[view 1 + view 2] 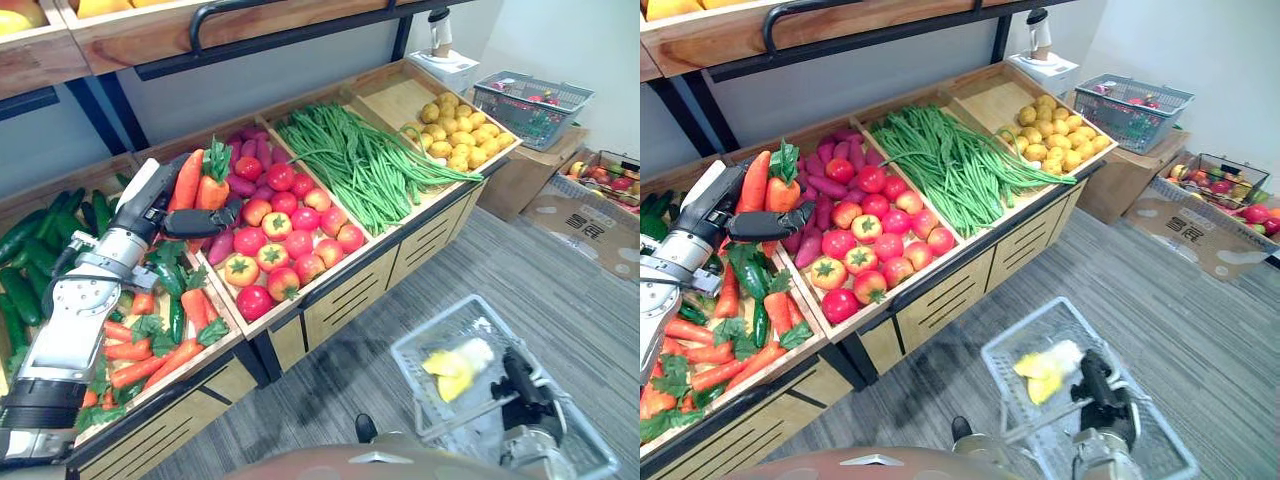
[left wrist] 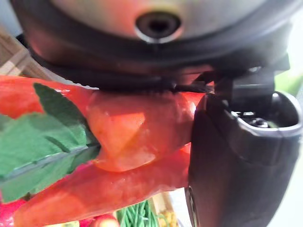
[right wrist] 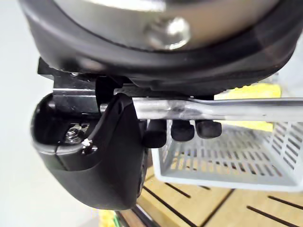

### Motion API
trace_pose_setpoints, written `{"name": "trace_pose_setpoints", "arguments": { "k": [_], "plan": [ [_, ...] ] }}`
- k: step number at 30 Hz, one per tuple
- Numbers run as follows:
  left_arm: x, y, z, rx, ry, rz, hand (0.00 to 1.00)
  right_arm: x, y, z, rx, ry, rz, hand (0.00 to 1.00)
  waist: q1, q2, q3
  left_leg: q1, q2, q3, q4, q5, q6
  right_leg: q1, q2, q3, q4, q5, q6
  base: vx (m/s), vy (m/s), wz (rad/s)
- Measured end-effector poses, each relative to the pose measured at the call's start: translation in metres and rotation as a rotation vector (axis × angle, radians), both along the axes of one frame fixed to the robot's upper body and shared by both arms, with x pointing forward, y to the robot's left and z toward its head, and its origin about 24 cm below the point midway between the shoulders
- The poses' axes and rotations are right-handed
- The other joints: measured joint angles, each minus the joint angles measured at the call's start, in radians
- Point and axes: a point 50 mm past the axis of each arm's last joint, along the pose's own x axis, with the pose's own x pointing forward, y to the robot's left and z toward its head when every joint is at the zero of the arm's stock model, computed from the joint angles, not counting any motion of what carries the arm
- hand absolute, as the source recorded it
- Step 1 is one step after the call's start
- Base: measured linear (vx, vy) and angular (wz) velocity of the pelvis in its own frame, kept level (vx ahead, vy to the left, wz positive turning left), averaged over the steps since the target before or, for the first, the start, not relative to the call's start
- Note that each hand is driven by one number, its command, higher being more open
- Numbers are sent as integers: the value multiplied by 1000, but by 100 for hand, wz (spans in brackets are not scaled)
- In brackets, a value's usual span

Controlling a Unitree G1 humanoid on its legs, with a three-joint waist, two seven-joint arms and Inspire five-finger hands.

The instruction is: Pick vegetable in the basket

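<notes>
Carrots (image 1: 190, 178), 3 of them, stand upright with one leafy green top up in the left hand (image 1: 178, 218), just to the left of the tomatoes (image 1: 285, 235) and above the wooden divider that bounds them on that side. The left hand's dark fingers (image 1: 210, 216) curl across the lower ends of the roots, and the left wrist view shows orange flesh (image 2: 137, 137) pressed against the palm with the thumb (image 2: 236, 165) closed in beside it, so the hand is gripping them. More loose carrots (image 1: 140, 350) and cucumbers (image 1: 20, 235) lie in the compartments further left of the tomatoes. Purple sweet potatoes (image 1: 250, 155) sit just behind the tomatoes, and green beans (image 1: 360, 160) fill the compartment to their right. Well in front of the tomatoes and to the right, over the grey floor (image 1: 590, 300), the right hand (image 1: 520, 385) has its fingers (image 3: 182, 130) wrapped around the metal handle (image 3: 227, 108) of a wire basket (image 1: 425, 325), which holds a yellow item (image 1: 455, 368).
</notes>
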Motion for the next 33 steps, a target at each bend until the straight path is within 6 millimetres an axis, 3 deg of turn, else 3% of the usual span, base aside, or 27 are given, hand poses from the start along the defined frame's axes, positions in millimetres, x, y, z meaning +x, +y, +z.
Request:
{"name": "trace_pose_setpoints", "arguments": {
  "k": [11,13,14,21,25,28,33],
  "plan": [
    [18,-52,5,-49,-9,-219,0,31,-30,60,-179,-190,124,0,-34,11,14,17,8,121,47,-47,0,-28,31,119,1,23,15,-8,27,-34],
    [22,-65,6,-67,-6,-277,0,37,-36,73,-224,-216,168,0,-48,8,26,14,8,128,61,-56,2,-28,29,131,0,25,19,-3,56,-16],
    [25,-82,5,-52,8,-345,0,45,-39,85,-252,-246,227,0,-62,5,30,13,10,135,72,-65,4,-29,27,137,-1,26,20,0,39,-13],
    [37,-121,12,-22,12,-512,0,89,-21,130,-380,-371,552,0,-83,16,63,-20,36,224,163,-124,6,-66,54,221,-4,47,38,-8,36,-36],
    [40,-133,13,14,15,-561,0,104,-8,134,-380,-395,648,0,-86,27,81,-22,55,285,213,-165,4,-66,72,282,-36,72,47,10,34,-49],
    [39,-138,11,37,29,-592,0,109,2,131,-367,-391,710,0,-106,34,97,-19,58,306,232,-181,6,-67,76,305,-36,75,51,30,40,-26],
    [39,-138,12,93,43,-614,0,113,21,123,-326,-354,859,0,-107,37,102,-18,57,341,246,-192,5,-79,82,341,-35,82,62,20,36,-21]
  ]
}}
